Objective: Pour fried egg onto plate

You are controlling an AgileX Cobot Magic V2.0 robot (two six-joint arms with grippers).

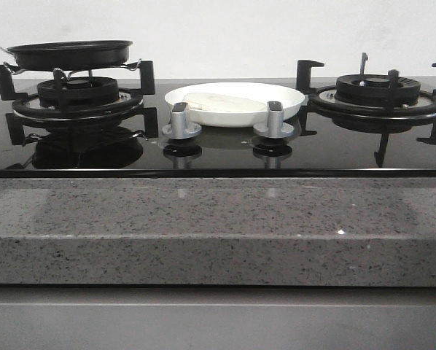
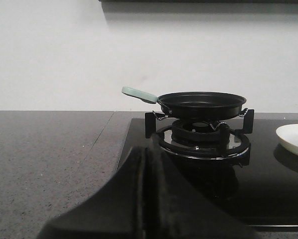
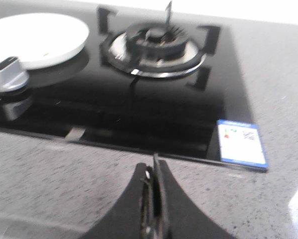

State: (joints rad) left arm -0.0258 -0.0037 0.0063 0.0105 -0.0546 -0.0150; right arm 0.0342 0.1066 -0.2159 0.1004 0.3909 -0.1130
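The white plate [image 1: 294, 99] sits on the black hob between the two burners. A flat, pale whitish patch, the fried egg [image 1: 225, 104], lies in it; no yolk shows from this low angle. The right wrist view shows the plate [image 3: 74, 35] washed out white, and its edge shows in the left wrist view [image 2: 293, 139]. The black frying pan [image 1: 71, 52] [image 2: 201, 102] rests on the left burner; I cannot see inside it. My left gripper [image 2: 145, 155] is shut and empty, in front of the pan and apart from it. My right gripper [image 3: 155, 164] is shut and empty over the granite counter. Neither gripper shows in the front view.
The pan's pale green handle [image 2: 138, 93] points away from the plate. Two silver knobs [image 1: 181, 120] [image 1: 274, 119] stand just in front of the plate. The right burner [image 1: 378, 91] [image 3: 156, 42] has raised black supports. A blue label [image 3: 240, 142] lies at the hob's corner.
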